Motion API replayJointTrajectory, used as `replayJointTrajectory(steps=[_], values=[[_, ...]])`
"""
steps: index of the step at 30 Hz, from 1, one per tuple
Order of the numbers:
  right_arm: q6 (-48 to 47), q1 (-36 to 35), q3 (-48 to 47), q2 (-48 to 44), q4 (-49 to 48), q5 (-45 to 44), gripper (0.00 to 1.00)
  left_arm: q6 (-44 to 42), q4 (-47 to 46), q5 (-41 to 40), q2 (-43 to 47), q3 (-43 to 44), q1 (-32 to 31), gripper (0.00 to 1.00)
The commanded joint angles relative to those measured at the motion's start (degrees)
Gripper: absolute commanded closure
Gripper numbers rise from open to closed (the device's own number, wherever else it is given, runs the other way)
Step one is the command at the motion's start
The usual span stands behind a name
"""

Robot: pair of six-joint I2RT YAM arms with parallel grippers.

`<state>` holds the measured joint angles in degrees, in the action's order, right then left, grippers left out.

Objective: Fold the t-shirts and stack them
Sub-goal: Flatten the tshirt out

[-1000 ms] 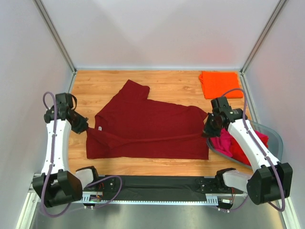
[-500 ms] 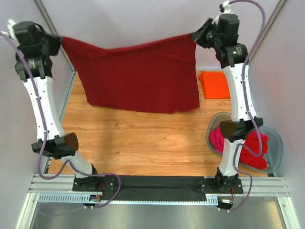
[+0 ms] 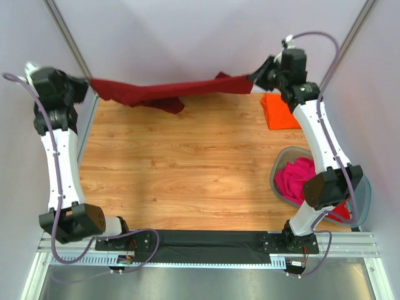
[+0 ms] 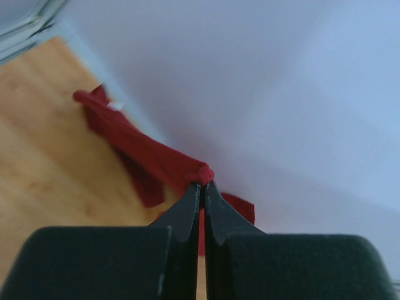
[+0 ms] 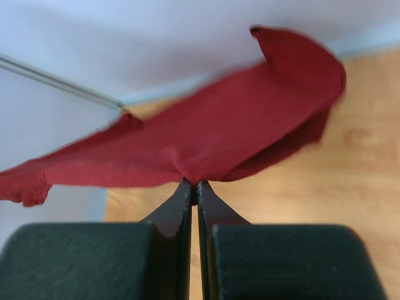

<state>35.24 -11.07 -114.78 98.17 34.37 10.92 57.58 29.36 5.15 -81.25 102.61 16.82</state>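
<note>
The dark maroon t-shirt (image 3: 169,90) hangs stretched in the air across the far edge of the table, between both grippers. My left gripper (image 3: 86,84) is shut on its left end, seen in the left wrist view as a pinched hem (image 4: 204,173). My right gripper (image 3: 255,76) is shut on its right end; the right wrist view shows the cloth (image 5: 219,134) spreading from the fingertips. A folded bright orange t-shirt (image 3: 278,111) lies at the far right, partly behind the right arm. Magenta-pink and red shirts (image 3: 297,180) lie bunched in the tub.
The grey translucent plastic tub (image 3: 360,194) stands at the right edge of the wooden table (image 3: 187,169). White walls with metal corner posts (image 3: 69,44) close in the back and sides. A black strip (image 3: 206,240) runs along the near edge between the arm bases.
</note>
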Motion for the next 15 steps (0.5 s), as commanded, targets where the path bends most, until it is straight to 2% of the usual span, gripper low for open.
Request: replayJointTrajectory(steps=[1,3,5,8,12,15], values=[[-1.76,-0.44,15.13,-4.38,-3.86,1.39,1.0,-5.0,-5.2,-5.03,10.3,-16.94,0.23,1.0],[-2.46,-0.44,21.33,-8.58,-5.88,1.21,1.0,-7.38,-3.27,-7.86,15.85,-20.59,0.14,1.0],[-3.07,-0.36,28.01,-10.97,-5.98,0.51,1.0,-8.71,-0.38,-6.83,18.48,-23.32,0.23,1.0],[-4.04,-0.44,35.91,-14.84,-5.9,1.04,1.0,-6.79,4.54,-6.46,24.09,-31.83,-0.64,1.0],[-6.32,-0.53,44.11,-17.4,-1.44,2.27,1.0,-2.13,20.24,-16.2,32.2,-43.09,-0.65,1.0],[-8.52,-0.88,44.82,-18.45,6.02,1.83,1.0,-2.73,27.82,-22.45,33.97,-43.29,-0.65,1.0]])
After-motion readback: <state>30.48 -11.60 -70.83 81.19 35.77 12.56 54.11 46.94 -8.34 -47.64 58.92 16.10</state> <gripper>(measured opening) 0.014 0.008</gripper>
